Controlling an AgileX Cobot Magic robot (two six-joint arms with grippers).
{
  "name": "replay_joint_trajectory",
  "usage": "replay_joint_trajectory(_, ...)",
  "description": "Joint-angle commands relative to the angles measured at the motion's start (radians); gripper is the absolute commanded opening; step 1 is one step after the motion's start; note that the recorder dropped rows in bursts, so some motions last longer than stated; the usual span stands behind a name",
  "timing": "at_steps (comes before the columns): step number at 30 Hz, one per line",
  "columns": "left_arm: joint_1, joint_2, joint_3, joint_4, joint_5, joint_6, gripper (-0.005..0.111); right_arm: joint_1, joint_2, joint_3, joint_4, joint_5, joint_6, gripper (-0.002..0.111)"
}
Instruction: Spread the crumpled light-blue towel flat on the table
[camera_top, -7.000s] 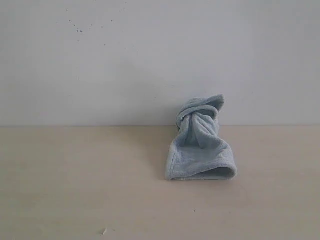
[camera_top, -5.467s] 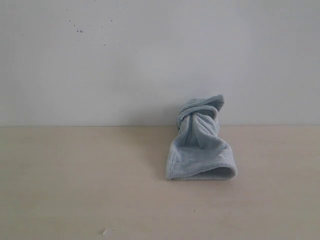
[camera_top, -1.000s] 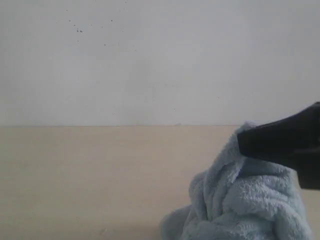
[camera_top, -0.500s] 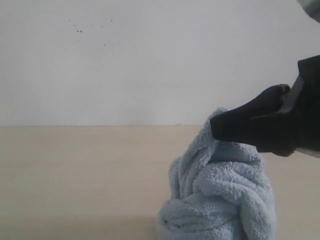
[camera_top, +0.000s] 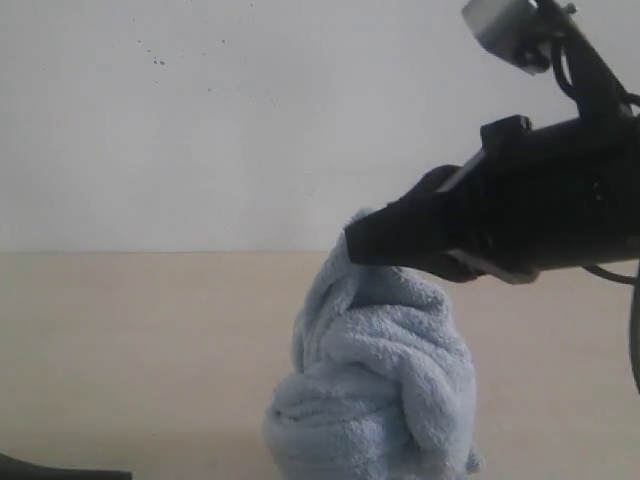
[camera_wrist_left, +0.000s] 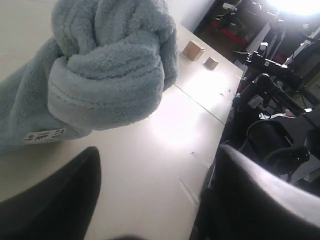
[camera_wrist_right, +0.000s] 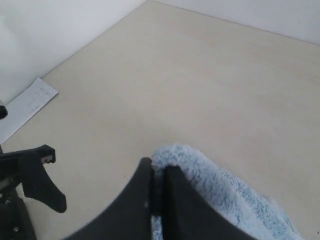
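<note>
The light-blue towel (camera_top: 375, 385) hangs in a twisted, knotted bundle over the beige table (camera_top: 140, 350), its lower part out of frame. My right gripper (camera_top: 352, 240) is shut on the towel's top fold and holds it up; in the right wrist view the towel (camera_wrist_right: 225, 192) is pinched between the black fingers of the right gripper (camera_wrist_right: 159, 172). The left wrist view shows the towel (camera_wrist_left: 107, 65) with its whitish tag (camera_wrist_left: 45, 135) close ahead of my left gripper (camera_wrist_left: 157, 187), which stands open with nothing between its fingers.
A white wall (camera_top: 250, 120) stands behind the table. Two small wooden blocks (camera_wrist_left: 194, 50) sit further along the table in the left wrist view, with dark equipment (camera_wrist_left: 270, 85) past its edge. A paper sheet (camera_wrist_right: 30, 105) lies near the table's edge.
My right gripper has lifted the towel higher and carried it leftward. The bundle hangs about as long as before. A dark part has appeared at the bottom left of the exterior view.
</note>
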Motion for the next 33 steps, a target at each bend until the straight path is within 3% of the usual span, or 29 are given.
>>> replay_joint_trajectory(1, -0.005, 0.120, -0.058, -0.013, 0.023, 0.103, 0.063, 0.005, 0.059, -0.088, 0.029, 0.009, -0.029, 0.000)
replay_joint_trajectory(7, -0.050, 0.303, -0.171, -0.013, 0.014, 0.248, 0.063, 0.005, 0.196, -0.171, 0.138, 0.112, -0.113, 0.000)
replay_joint_trajectory(11, -0.161, 0.398, -0.292, -0.013, -0.104, 0.382, 0.063, 0.005, 0.274, -0.171, 0.307, 0.166, -0.231, 0.000)
replay_joint_trajectory(15, -0.236, 0.491, -0.314, -0.013, -0.257, 0.422, 0.063, 0.005, 0.292, -0.172, 0.364, 0.180, -0.294, 0.000)
replay_joint_trajectory(33, -0.238, 0.384, -0.392, -0.006, -0.484, 0.422, 0.063, -0.001, 0.292, -0.210, 0.343, 0.214, -0.307, 0.000)
